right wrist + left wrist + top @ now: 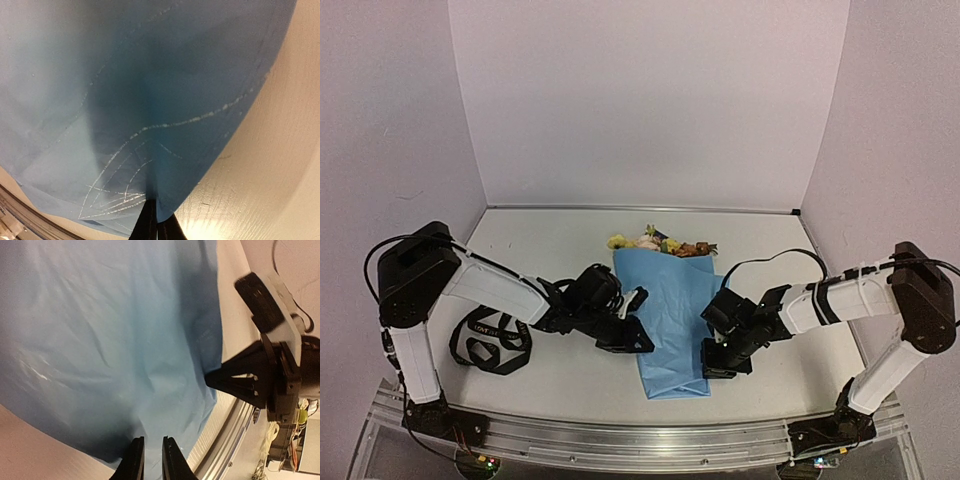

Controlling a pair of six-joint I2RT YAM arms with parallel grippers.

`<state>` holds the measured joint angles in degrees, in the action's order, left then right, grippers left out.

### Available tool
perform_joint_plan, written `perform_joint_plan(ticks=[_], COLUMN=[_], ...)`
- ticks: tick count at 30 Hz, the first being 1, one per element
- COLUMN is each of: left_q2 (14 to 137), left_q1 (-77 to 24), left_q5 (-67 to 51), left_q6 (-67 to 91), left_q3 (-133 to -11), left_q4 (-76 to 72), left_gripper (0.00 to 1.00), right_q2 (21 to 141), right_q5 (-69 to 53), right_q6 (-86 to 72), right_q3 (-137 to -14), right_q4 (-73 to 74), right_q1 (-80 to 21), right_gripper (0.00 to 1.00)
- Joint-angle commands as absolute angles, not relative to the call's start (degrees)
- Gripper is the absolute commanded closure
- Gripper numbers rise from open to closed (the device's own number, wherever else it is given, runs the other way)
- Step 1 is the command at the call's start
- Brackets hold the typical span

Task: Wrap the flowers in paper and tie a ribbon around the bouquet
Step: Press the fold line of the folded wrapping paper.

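Observation:
The light-blue paper (670, 300) lies folded lengthwise over the flowers (660, 243), whose yellow, pink and orange blooms stick out at its far end. My left gripper (638, 335) hangs at the paper's left edge. In the left wrist view its jaws (153, 452) stand a narrow gap apart, with blue paper (125, 340) showing beyond them and nothing clearly pinched. My right gripper (712, 360) is at the paper's right edge near the front. In the right wrist view it (159, 225) is shut on the edge of the creased paper (150, 75). The black ribbon (490, 342) lies looped at the left.
An aluminium rail (620, 435) runs along the near table edge, also in the left wrist view as a rail (235, 430). White walls close in the table (550, 240) at back and both sides. The right gripper's black finger (240, 382) shows beyond the paper.

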<state>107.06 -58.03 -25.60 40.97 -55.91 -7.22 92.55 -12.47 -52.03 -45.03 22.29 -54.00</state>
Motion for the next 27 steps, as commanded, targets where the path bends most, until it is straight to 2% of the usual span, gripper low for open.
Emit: perform_joint_plan(ticks=[1,13,27], left_q2=[111.5,113.5,121.6], left_q1=[-55.7,-49.6,-40.6], left_q5=[-27.7,-27.8,-29.4], left_q6=[44.6,51.7,53.1], left_q3=[-56.9,-56.6,-65.7], left_q4=[-9.7,-12.4,-7.8], left_gripper=[0.86,0.8,0.79], right_q2=[95.2,95.0,94.9], right_q5=[-10.2,-10.1,-10.3], right_q6=[-52.4,-52.3,-52.1], right_q3=[-44.1,-43.3,-42.7], right_q4=[26.3,26.2,26.2], right_q1=[-54.3,-54.3,-54.4], right_gripper=[1.0,1.0,1.0])
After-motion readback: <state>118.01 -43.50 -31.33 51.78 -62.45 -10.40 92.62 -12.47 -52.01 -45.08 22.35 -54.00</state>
